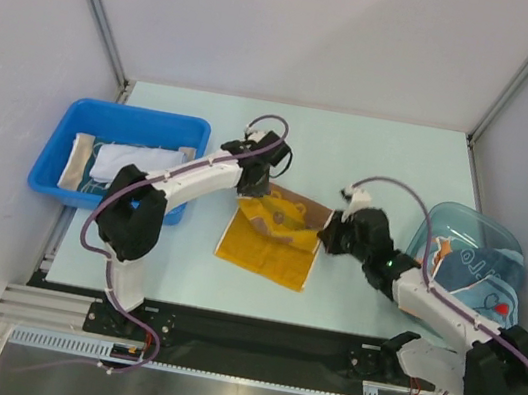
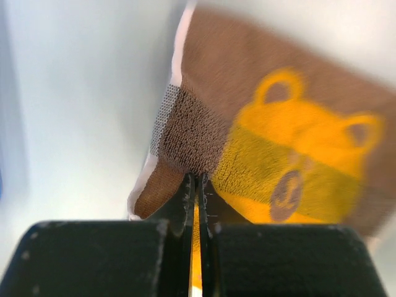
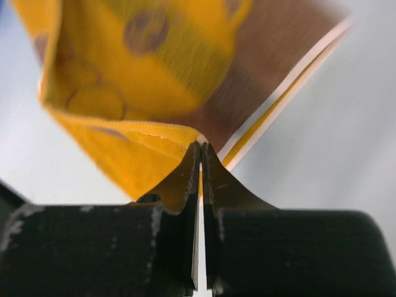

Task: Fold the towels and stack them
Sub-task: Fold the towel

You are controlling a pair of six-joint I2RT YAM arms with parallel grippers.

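Note:
A brown towel with a yellow bear (image 1: 273,232) lies on the table between the arms, its yellow underside showing in the near part. My left gripper (image 1: 251,187) is shut on the towel's far left corner, and my right gripper (image 1: 325,234) is shut on its far right corner. In the left wrist view the bear towel (image 2: 278,142) hangs from the pinched left gripper (image 2: 197,180). The right wrist view shows the towel (image 3: 136,74) folded over the shut right gripper (image 3: 200,148). More towels (image 1: 128,161) lie folded in the blue bin (image 1: 74,120), and others (image 1: 478,279) fill the clear tub.
The blue bin stands at the left of the table. A clear bluish tub (image 1: 477,228) sits at the right edge behind my right arm. Grey walls enclose the table on three sides.

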